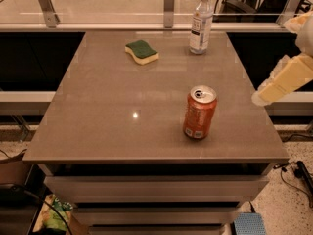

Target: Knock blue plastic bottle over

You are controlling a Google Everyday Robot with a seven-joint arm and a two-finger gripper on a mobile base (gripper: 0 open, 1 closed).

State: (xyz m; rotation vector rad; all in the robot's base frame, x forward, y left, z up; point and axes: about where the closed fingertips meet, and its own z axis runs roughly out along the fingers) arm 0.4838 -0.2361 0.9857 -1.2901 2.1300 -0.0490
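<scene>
The blue plastic bottle (pixel 201 23) stands upright near the far right edge of the table (pixel 107 126). It is clear and bluish, with a white cap and a white label. My gripper (pixel 260 97) shows as a pale, blurred shape at the right of the view, just off the table's right edge. It is level with the orange soda can (pixel 199 112) and well short of the bottle. It touches nothing that I can see.
The orange soda can stands open near the front right of the table. A green and yellow sponge (pixel 142 52) lies at the far middle. A glass railing with metal posts (pixel 169 5) runs behind the table. Cables lie on the floor (pixel 301 173) at the right.
</scene>
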